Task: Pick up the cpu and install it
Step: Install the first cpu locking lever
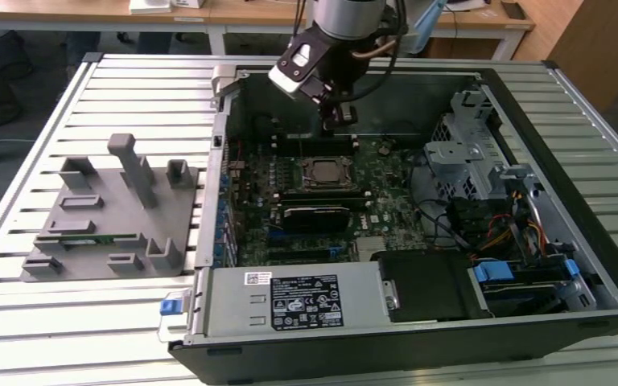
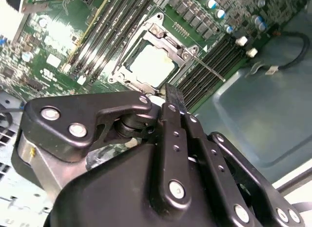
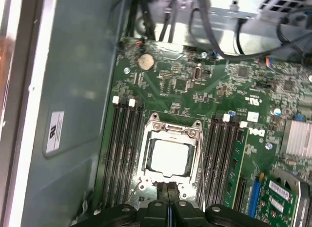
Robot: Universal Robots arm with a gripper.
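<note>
Hanging over the open computer case (image 1: 599, 265) in the exterior view, the gripper (image 1: 336, 121) sits above the motherboard (image 1: 385, 205). Both wrist views show the cpu (image 3: 169, 156) already seated in its socket frame (image 3: 170, 132), fingers (image 2: 174, 97) pressed together, holding nothing; installation looks essentially complete.

Even daylight fills the exterior view, with soft shadow inside the computer case (image 1: 566, 265). In both wrist views glare whitens the cpu (image 3: 168, 155), and near parts blur.
</note>
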